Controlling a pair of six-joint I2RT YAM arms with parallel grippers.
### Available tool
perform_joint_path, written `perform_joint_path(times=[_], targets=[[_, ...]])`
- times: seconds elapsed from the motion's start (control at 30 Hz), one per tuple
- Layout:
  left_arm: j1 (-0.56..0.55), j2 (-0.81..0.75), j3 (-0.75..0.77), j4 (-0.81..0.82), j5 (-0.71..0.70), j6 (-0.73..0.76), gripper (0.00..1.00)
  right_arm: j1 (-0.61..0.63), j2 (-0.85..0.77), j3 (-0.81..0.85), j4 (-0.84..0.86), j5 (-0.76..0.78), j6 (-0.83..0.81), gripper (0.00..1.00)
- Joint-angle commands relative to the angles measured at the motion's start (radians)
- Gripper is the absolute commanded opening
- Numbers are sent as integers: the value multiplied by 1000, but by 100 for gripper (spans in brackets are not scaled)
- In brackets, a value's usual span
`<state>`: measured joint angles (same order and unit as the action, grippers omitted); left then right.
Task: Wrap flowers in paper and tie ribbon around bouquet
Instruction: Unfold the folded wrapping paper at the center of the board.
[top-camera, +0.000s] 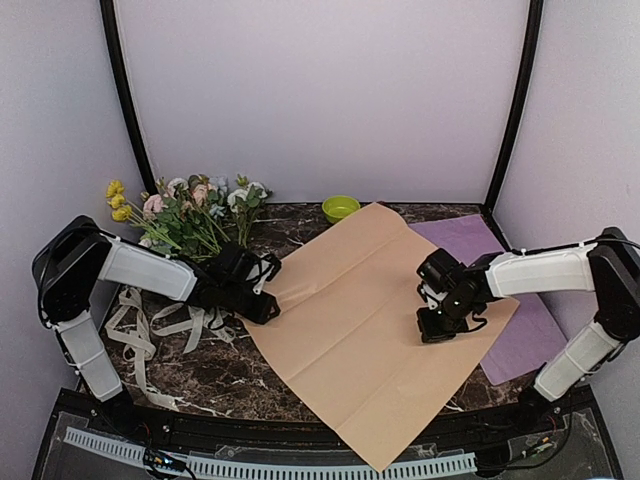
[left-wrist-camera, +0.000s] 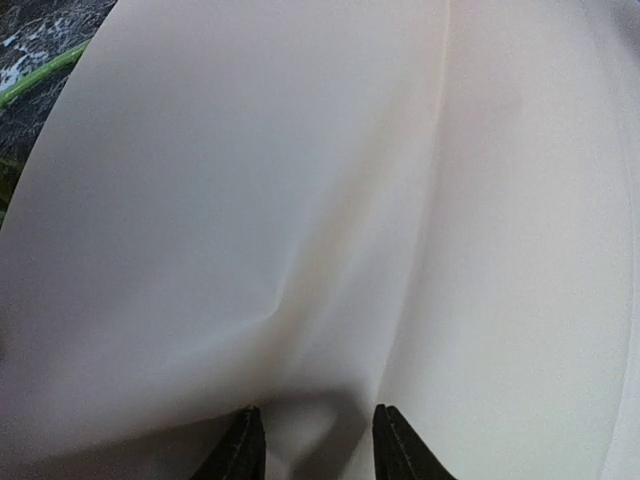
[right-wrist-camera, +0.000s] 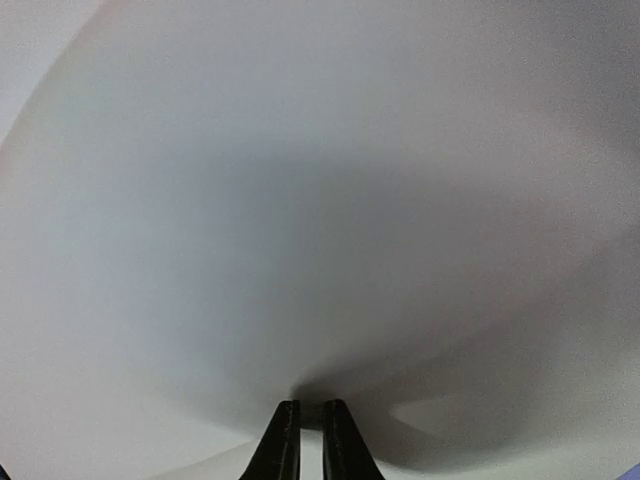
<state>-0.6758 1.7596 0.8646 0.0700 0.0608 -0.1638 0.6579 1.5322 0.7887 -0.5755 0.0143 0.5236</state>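
Low on the paper (top-camera: 350, 310): left end effector (top-camera: 267, 305), right end effector (top-camera: 436, 332).

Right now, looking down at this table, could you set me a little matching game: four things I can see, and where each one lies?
Things:
1. green bowl
2. flowers
3. ribbon
4. purple sheet

Places:
A. near left, in loose loops
B. right side, partly under the tan paper
C. far edge, about the middle
D. far left corner

Pairs: 1-C, 2-D, 3-A, 4-B
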Motion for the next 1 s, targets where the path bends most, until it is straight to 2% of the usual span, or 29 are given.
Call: perform_joint_path(times=[0.0, 0.2, 0.33, 0.47, 0.63, 0.73, 0.8, 0.9, 0.97], targets=[[-22, 15, 10, -77, -23, 8, 38, -36, -10, -55, -186, 8, 41, 11], [-38, 2, -20, -83, -18, -23, 38, -90, -97, -32, -293, 64, 37, 12], [-53, -25, -14, -77, 18, -2, 38, -124, -119, 110, -326, 117, -33, 13], [-59, -64, 29, -54, 32, 41, 41, -125, -27, 285, -213, 112, -105, 13], [-50, -89, 177, -82, 5, 69, 47, -154, 134, 357, -40, 165, -136, 14], [14, -100, 231, -109, 47, 17, 51, -193, 212, 357, -8, 183, -143, 14], [100, -109, 248, -131, 48, -84, 52, -215, 237, 357, 11, 175, -149, 14], [202, -131, 242, -166, -50, -186, 54, -219, 225, 357, 26, 195, -166, 14], [254, -131, 253, -198, -132, -203, 57, -219, 217, 357, 24, 201, -179, 14]])
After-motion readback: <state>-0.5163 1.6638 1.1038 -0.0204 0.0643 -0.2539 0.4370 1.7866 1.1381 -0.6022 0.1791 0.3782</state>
